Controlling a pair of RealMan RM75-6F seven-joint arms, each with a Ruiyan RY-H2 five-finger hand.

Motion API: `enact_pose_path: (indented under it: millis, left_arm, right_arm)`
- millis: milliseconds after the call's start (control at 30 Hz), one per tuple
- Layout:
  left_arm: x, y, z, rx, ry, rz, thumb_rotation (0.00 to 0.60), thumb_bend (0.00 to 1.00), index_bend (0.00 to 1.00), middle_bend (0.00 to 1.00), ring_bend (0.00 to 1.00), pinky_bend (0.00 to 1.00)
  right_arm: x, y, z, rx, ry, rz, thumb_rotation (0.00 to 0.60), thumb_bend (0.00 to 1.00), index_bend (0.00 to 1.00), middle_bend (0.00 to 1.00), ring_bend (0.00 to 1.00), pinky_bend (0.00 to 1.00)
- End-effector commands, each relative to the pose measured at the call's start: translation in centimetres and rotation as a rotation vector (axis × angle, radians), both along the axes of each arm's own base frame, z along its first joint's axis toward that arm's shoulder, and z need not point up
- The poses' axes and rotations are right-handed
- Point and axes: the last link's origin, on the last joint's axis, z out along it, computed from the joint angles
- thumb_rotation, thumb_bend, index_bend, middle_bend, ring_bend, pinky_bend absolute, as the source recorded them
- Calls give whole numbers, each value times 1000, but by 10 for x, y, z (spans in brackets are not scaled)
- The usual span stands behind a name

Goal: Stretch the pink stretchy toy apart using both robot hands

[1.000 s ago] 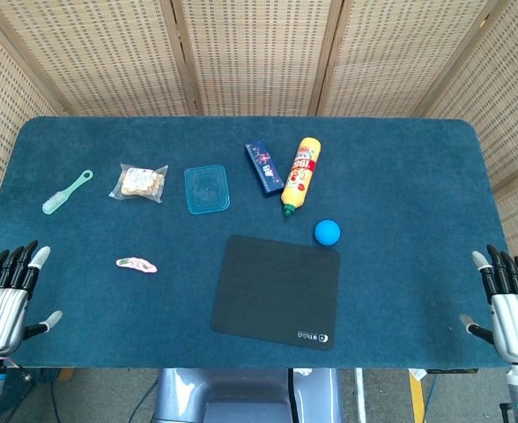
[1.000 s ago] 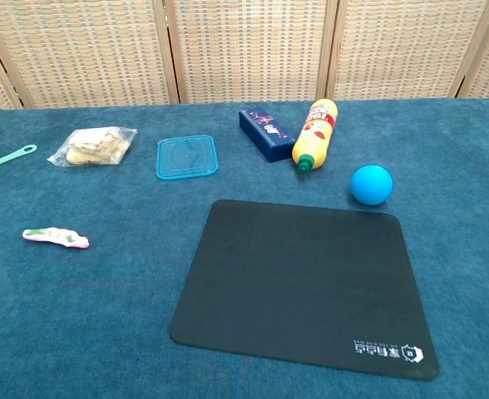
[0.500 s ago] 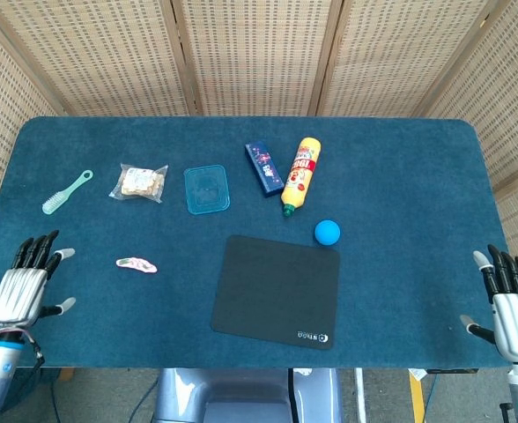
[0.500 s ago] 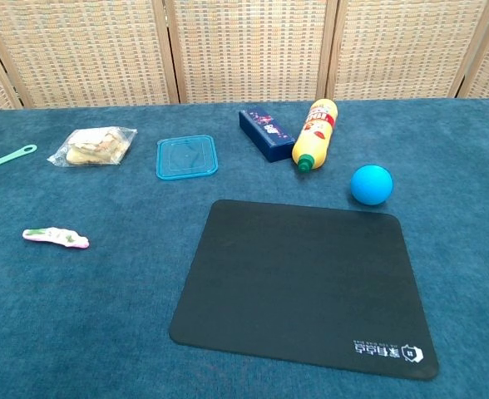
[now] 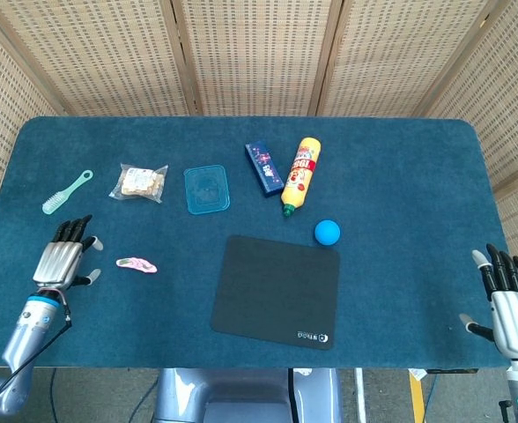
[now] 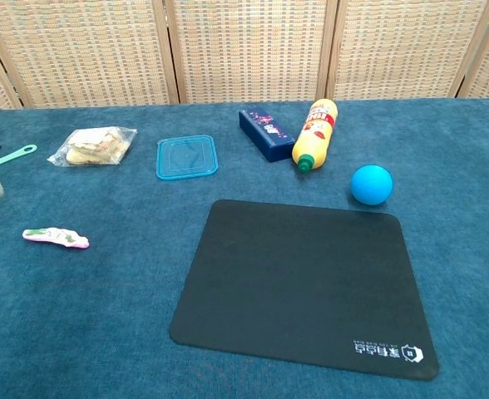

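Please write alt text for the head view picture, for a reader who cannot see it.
Seen from above, the open left hand hovers just left of the pink stretchy toy on a blue table, not touching it; the open right hand waits at the table's right edge. Also there: a black mat, blue ball, yellow bottle and green brush.

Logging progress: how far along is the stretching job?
Nothing done yet: the pink stretchy toy lies unstretched on the blue table. In hand: the open left hand sits beside it, not touching. Left: the right hand, at the table's edge, must join; grasp, pull.
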Motion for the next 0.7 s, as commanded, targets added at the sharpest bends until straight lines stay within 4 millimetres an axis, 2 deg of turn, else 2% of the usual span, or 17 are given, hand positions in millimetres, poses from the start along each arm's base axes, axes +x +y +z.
enact_pose_path:
  millis: [33,233,567,700]
  left_arm:
    - [2,4,-13,-23,-1,2,600,296,428,0,0,0]
    - [2,4,-27,-47,19,-4,600,297,452,0,0,0]
    - [3,10,-41,-48,18,-3,600,298,458,0,0,0]
    - [6,12,-46,-50,6,-3,600,359,472,0,0,0]
  right_arm:
    - [0,0,0,0,-3,-2,600,0,0,0,0,0]
    - [-1,-1,1,0,-9,-4,600,0,0,0,0,0]
    - [-2,-2,1,0,-20,-4,600,0,0,0,0,0]
    - [-3,-2,1,-2,-20,-3,600,0,0,0,0,0]
